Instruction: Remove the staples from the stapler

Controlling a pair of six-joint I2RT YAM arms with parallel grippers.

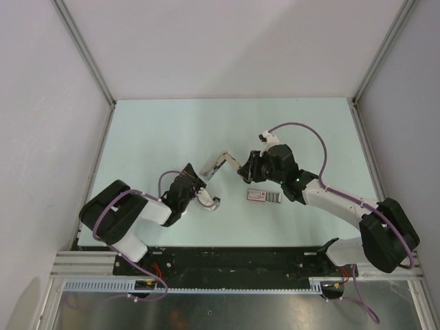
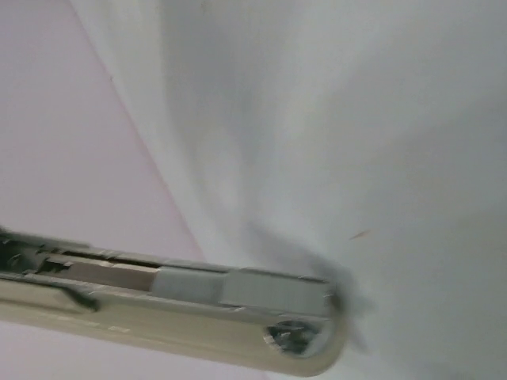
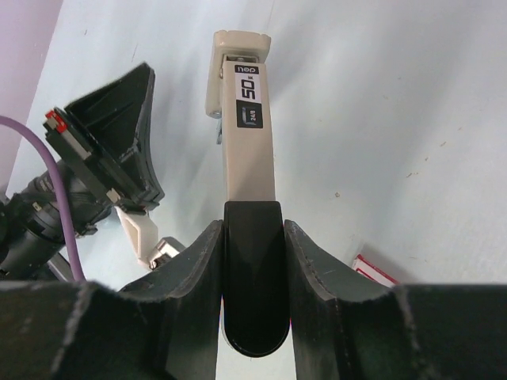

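**Stapler held open, staples not yet out**

The right gripper (image 1: 245, 169) is clamped on the black rear end of the stapler (image 3: 249, 134), which hangs just above the middle of the pale, matte table (image 1: 158, 137). The stapler is a narrow cream plastic bar with a printed label and a squared tip. The left gripper (image 1: 203, 189) sits at its other end, jaws fully closed. It pinches nothing.

The left wrist view shows the open magazine channel. A dull grey, ridged strip, probably the staples (image 2: 238, 286), lies inside it, so unloading seems barely begun. A flat pink-and-white box (image 1: 263, 196) lies nearby.
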